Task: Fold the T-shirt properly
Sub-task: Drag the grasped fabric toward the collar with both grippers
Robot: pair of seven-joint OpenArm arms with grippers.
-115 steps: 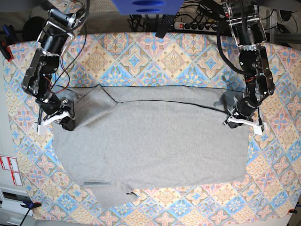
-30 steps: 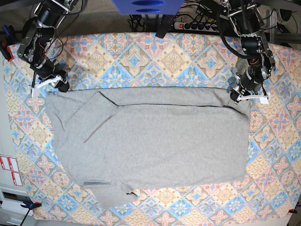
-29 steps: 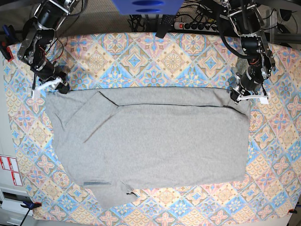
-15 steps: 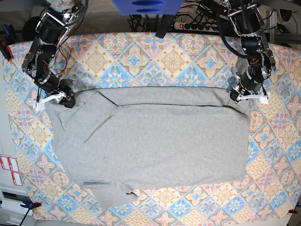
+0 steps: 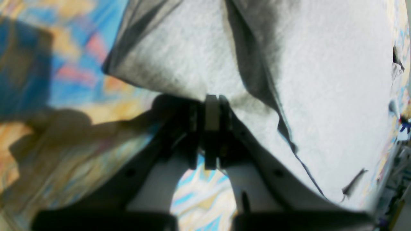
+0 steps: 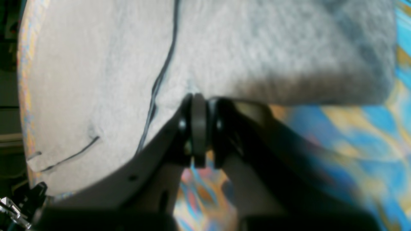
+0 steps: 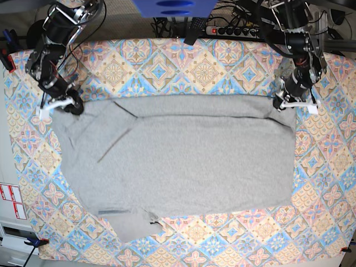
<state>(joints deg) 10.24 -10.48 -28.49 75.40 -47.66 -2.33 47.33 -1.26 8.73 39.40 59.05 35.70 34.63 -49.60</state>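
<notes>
The grey T-shirt [image 7: 189,161] lies spread flat on the patterned tablecloth [image 7: 167,67], with a sleeve at the near left. No lettering shows. My left gripper [image 7: 283,104] is shut on its far right corner. In the left wrist view the left gripper [image 5: 212,101] has its jaws together, pinching the edge of the T-shirt [image 5: 321,80]. My right gripper [image 7: 71,107] is at the far left corner. In the right wrist view the right gripper [image 6: 198,98] is closed on the edge of the T-shirt [image 6: 257,48].
A power strip [image 7: 233,30] and cables lie behind the table's far edge. A blue object [image 7: 172,6] hangs at the top centre. Clamps [image 7: 33,242] hold the cloth at the table's near left corner.
The right gripper has closed on the shirt's far left corner. Both grippers have moved toward the far edge, drawing the shirt's far edge taut and a little farther back.
</notes>
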